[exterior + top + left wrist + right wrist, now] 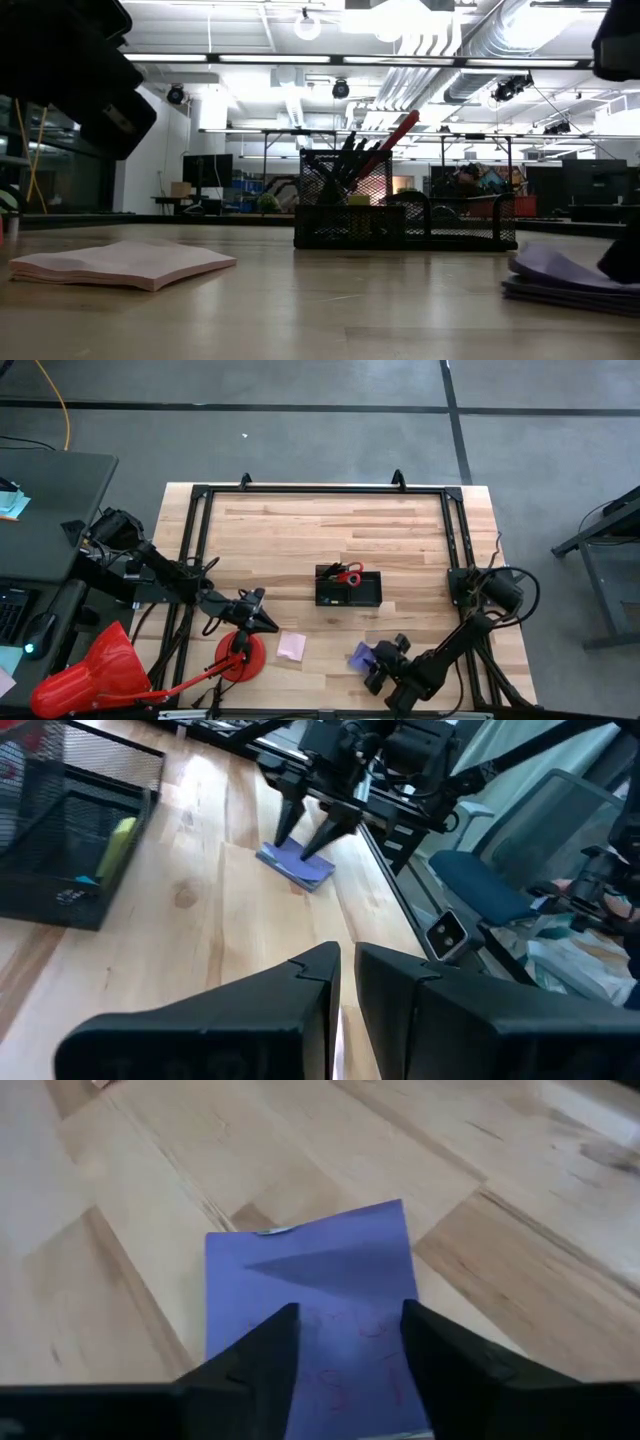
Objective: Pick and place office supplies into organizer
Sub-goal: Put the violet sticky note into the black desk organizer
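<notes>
Pale wooden worktop [300, 530], near edge: my right gripper [345, 1342] sits directly over the purple pad [310, 1280], fingers part-open astride it, gripping nothing yet.

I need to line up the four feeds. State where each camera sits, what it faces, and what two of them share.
High: overhead, straight down; both arms, organizer.
Low: table height, across to organizer; pink pad.
Left wrist: over its shut end effector toward right end effector.
Right wrist: down on purple pad.
Shared: both wrists show purple pad.
</notes>
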Controlling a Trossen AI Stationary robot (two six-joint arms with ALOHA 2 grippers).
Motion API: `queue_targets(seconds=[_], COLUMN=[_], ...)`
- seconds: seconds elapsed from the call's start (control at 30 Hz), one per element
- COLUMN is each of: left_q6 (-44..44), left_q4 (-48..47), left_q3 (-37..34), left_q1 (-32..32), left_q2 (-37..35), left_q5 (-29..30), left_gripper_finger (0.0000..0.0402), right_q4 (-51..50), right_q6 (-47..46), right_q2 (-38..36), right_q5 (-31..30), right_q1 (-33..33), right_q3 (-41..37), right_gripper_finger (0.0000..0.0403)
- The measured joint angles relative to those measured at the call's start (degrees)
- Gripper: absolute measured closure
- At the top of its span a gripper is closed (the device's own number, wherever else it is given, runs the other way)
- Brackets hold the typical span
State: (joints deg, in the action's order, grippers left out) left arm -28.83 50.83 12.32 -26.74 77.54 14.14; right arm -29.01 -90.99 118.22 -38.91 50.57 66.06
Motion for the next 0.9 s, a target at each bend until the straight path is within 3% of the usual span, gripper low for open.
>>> queue_targets(seconds=[0.3,0.43,0.5,0.7,0.9], left_q6=[1.4,1.4,1.4,1.5,1.6], left_q4=[0.0,0.0,0.0,0.0,0.0], left_q3=[0.0,0.0,0.0,0.0,0.0], left_q1=[-2.7,-2.5,-2.5,-2.5,-2.5], left_q2=[0.0,0.0,0.0,0.0,0.0], left_q5=[1.0,1.6,1.7,1.7,1.9], left_gripper_finger=[0.0373,0.0373,0.0373,0.0373,0.0373], right_q4=[-1.0,-1.8,-2.9,-13.0,-15.0], right_q6=[2.9,5.4,7.3,7.5,12.4], right_q2=[0.3,0.9,1.1,1.5,1.4], right_q5=[-0.2,-4.0,-5.5,-3.7,-5.2], right_q1=[-1.0,-0.6,-0.1,0.1,-0.3], right_q3=[0.0,0.7,2.0,8.3,13.1], right_gripper_finger=[0.0312,0.0384,0.0394,0.0302,0.0193])
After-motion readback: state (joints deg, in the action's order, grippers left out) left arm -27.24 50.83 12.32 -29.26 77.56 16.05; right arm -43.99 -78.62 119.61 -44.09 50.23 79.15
